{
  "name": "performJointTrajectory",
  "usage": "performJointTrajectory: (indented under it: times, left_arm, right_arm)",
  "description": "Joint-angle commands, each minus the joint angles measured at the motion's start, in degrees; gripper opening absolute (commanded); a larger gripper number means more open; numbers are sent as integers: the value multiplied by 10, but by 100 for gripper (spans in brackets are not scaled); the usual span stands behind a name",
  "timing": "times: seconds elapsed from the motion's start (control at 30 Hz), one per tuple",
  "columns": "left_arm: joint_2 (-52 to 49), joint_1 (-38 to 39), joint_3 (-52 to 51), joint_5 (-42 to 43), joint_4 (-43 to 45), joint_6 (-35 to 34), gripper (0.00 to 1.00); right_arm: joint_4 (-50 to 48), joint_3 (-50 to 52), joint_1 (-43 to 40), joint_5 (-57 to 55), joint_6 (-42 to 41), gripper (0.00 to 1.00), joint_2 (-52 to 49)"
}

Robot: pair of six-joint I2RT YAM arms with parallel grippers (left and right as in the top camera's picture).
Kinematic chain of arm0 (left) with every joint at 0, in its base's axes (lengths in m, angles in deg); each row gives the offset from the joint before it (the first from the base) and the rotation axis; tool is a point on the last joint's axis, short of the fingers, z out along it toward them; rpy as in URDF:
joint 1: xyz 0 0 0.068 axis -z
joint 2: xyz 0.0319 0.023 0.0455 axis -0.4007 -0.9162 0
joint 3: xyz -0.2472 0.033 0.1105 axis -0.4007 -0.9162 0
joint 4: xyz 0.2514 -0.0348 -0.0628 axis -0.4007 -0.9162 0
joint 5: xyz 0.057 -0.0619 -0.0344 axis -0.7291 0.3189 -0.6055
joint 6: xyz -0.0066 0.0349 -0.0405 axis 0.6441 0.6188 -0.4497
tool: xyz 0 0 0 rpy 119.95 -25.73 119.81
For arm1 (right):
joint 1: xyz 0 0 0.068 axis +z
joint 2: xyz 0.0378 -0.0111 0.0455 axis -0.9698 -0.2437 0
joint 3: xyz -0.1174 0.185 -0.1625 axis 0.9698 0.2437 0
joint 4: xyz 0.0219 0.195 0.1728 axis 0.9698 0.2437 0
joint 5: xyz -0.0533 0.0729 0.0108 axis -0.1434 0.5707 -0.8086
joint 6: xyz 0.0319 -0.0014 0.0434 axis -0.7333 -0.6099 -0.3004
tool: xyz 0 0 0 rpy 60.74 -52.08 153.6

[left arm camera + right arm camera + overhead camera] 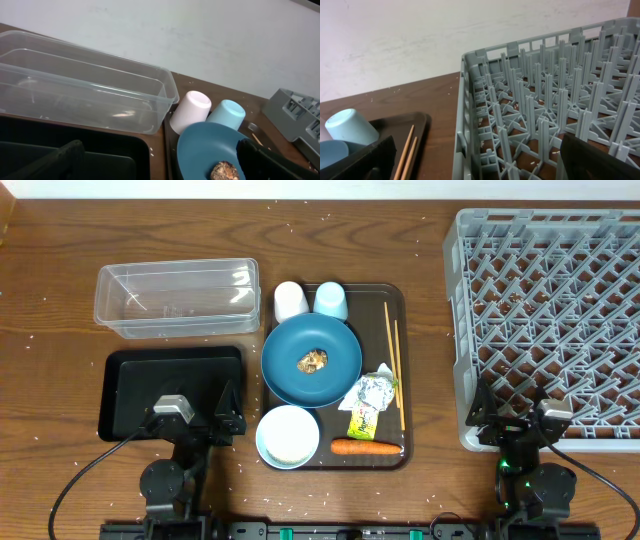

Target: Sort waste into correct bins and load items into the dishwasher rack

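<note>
On the brown serving tray, a blue plate (290, 350) holds a brown food lump (313, 361). A white cup (290, 301) and a light-blue cup (331, 301) stand behind it. Chopsticks (393, 360) lie at its right. The wrapper (368, 402), the carrot (365, 447) and a white bowl (266, 436) are in front. The clear tub (177, 298) and the black tray (130, 385) are at the left. The grey rack (550, 320) is at the right. My left gripper (195, 418) is open over the black tray's near edge. My right gripper (515, 422) is open at the rack's near left corner. Both are empty.
The brown serving tray (397, 298) sits mid-table between the bins and the rack. White grains are scattered over the wooden table. The left wrist view shows the tub (85, 95), both cups and the plate (200, 150). The right wrist view shows the rack (545, 100) and the chopsticks (407, 152).
</note>
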Motion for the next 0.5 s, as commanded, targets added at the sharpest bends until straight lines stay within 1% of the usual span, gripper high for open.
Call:
performJointTrajectory:
  times: [0.0, 0.33, 0.37, 0.4, 0.47]
  left_arm:
    - [4, 2, -9, 3, -19, 5, 98]
    - [4, 2, -9, 8, -19, -1, 98]
    - [4, 2, -9, 22, -19, -11, 98]
    - [4, 2, -9, 50, -19, -39, 98]
    - [4, 2, -9, 136, -16, -121, 98]
  right_arm:
    - [3, 1, -10, -2, 3, 99, 2]
    - [2, 1, -10, -2, 3, 99, 2]
    - [2, 1, -10, -2, 3, 99, 2]
    - [2, 1, -10, -2, 3, 99, 2]
    - [2, 1, -10, -2, 3, 99, 2]
